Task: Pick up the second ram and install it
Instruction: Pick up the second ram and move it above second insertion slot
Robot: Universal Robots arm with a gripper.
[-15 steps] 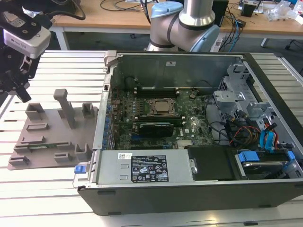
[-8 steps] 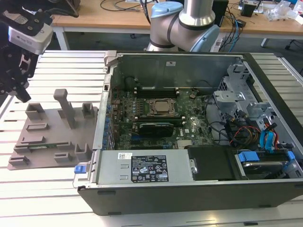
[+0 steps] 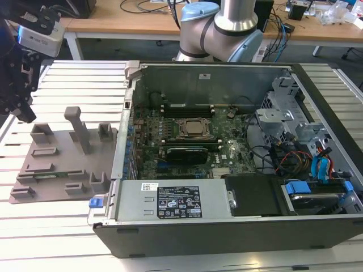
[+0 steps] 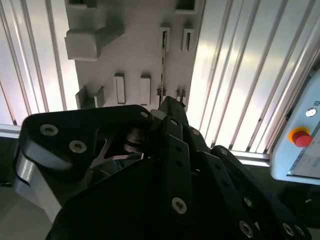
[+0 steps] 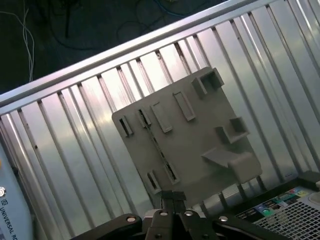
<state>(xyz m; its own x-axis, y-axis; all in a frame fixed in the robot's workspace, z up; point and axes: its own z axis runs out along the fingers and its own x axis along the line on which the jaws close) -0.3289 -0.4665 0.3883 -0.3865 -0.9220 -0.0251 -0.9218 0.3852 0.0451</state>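
While the fingers (image 5: 172, 198) hang above the grey tray (image 5: 200, 135), pressed close together, holding nothing; second ram (image 5: 159, 152) lying in a tray slot; open computer (image 3: 198, 170) beside

You are working in a robotics lab or test workshop. In the exterior view your worktop (image 3: 57, 226) is a ribbed metal bench carrying an opened desktop computer (image 3: 227, 241) at four o'clock and a grey parts tray (image 3: 57, 164) at nine. A robot arm (image 3: 227, 25) rises at twelve, with wooden desks (image 3: 130, 20) and loose cables (image 3: 282, 35) behind. The second wrist view shows a red stop button (image 4: 300, 136).
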